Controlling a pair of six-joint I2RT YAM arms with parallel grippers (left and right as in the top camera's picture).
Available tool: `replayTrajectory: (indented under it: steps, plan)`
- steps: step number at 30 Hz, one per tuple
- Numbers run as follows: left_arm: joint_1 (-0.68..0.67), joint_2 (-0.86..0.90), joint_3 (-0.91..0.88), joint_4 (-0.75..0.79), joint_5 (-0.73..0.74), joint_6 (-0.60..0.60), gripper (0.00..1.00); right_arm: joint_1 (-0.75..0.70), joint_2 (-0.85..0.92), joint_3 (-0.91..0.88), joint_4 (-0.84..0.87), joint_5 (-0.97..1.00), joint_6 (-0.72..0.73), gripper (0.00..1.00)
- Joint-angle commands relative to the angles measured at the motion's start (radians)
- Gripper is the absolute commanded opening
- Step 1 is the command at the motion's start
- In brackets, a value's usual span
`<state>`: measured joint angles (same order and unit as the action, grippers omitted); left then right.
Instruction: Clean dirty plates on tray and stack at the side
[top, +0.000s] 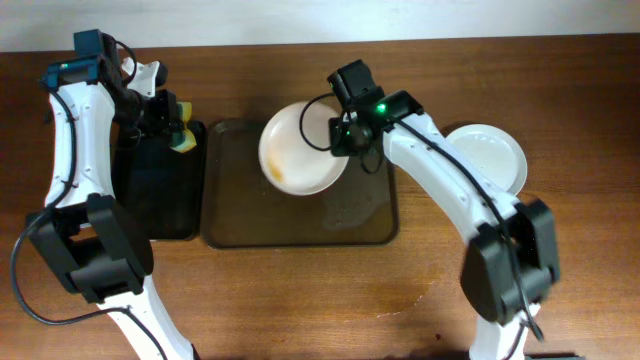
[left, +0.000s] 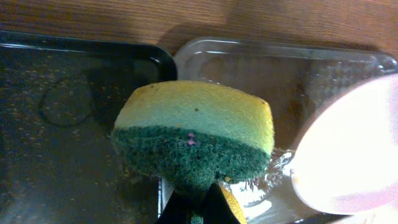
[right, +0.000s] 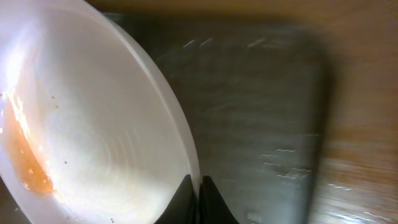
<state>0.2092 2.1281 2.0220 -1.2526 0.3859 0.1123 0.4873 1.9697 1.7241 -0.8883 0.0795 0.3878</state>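
Both claws are loaded: my right gripper (right: 199, 186) pinches the rim of a white plate (top: 300, 150) smeared orange, holding it over the far side of the dark brown tray (top: 300, 228). My left gripper (left: 194, 210) clamps a yellow-and-green sponge (left: 196, 134) above the black tray (top: 160, 205), near the brown tray's edge. One more white plate (top: 492, 155) lies on the table (top: 300, 300), right of the brown tray.
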Motion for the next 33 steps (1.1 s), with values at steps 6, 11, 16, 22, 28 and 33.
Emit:
replayTrajectory:
  steps: [6,11,16,22,28,33]
  plan:
    - [0.0,0.005,0.008,0.013,-0.035,0.005,0.01,0.367,-0.109,0.014,-0.073,1.166,-0.043,0.04]
    - [0.0,0.005,0.008,0.014,-0.035,0.005,0.01,0.454,-0.109,0.014,-0.075,1.357,-0.042,0.04]
    - [0.0,0.005,0.008,0.013,-0.035,0.005,0.01,0.336,-0.187,0.014,-0.097,0.818,-0.013,0.04]
    - [0.0,0.005,0.008,0.014,-0.036,0.005,0.01,-0.167,-0.313,0.014,-0.195,0.05,0.039,0.04]
    - [0.0,0.005,0.008,0.018,-0.035,0.005,0.01,-0.668,-0.257,-0.113,-0.225,-0.017,0.039,0.04]
    - [0.0,0.005,0.008,0.02,-0.036,0.005,0.01,-0.784,-0.225,-0.423,0.026,-0.016,0.04,0.04]
